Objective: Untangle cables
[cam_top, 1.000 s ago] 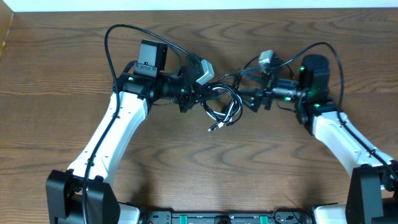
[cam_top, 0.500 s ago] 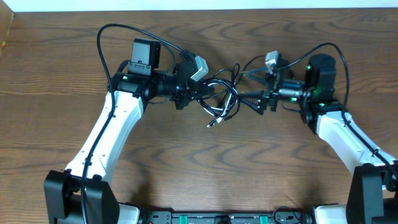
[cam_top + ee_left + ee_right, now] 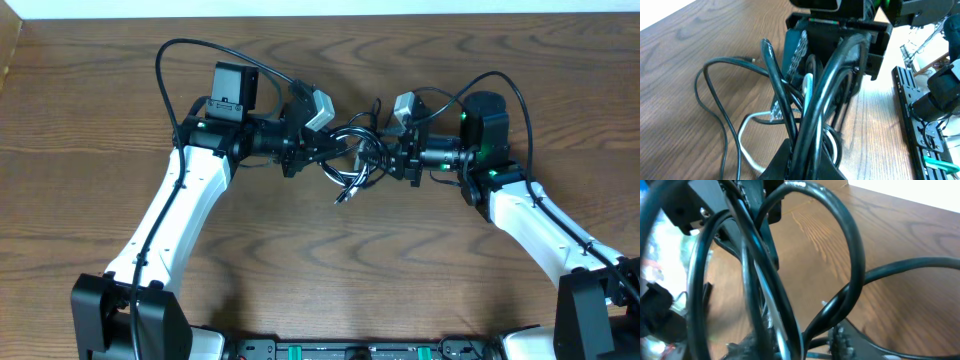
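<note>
A dark wood-grain desk (image 3: 320, 280) carries everything. From its near edge, the white-shelled left arm (image 3: 180, 215) and right arm (image 3: 530, 225) reach away and bend towards each other in the middle of the desk's far half. Between them is a tangle of thin black and white cables (image 3: 358, 160), looped over one another, with a small plug end (image 3: 341, 201) hanging towards the near edge. The left gripper (image 3: 318, 152) has its jaws closed on the bundle's left side; its wrist view shows black cords rising from them and a white cord (image 3: 747, 145) curling above the wood. The right gripper (image 3: 392, 162) is buried in the tangle's right side with cords crossing its jaws; I cannot tell whether they clamp. Beyond the far edge is a white strip (image 3: 320, 8).
</note>
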Action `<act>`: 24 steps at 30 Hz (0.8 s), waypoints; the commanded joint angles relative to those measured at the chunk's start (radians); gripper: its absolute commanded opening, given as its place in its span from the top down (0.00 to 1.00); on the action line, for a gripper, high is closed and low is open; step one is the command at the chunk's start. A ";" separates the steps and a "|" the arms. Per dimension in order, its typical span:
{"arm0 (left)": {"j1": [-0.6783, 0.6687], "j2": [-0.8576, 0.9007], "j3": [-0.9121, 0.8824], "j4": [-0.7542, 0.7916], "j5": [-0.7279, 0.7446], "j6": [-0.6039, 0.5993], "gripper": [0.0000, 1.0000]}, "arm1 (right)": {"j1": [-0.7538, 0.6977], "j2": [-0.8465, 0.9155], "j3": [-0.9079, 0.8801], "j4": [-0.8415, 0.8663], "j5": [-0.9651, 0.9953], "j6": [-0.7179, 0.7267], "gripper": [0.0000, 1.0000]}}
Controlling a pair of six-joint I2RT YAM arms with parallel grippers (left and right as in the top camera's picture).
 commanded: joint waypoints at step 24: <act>0.003 -0.003 0.006 -0.002 0.031 -0.012 0.92 | -0.069 -0.006 0.006 -0.062 0.024 0.006 0.48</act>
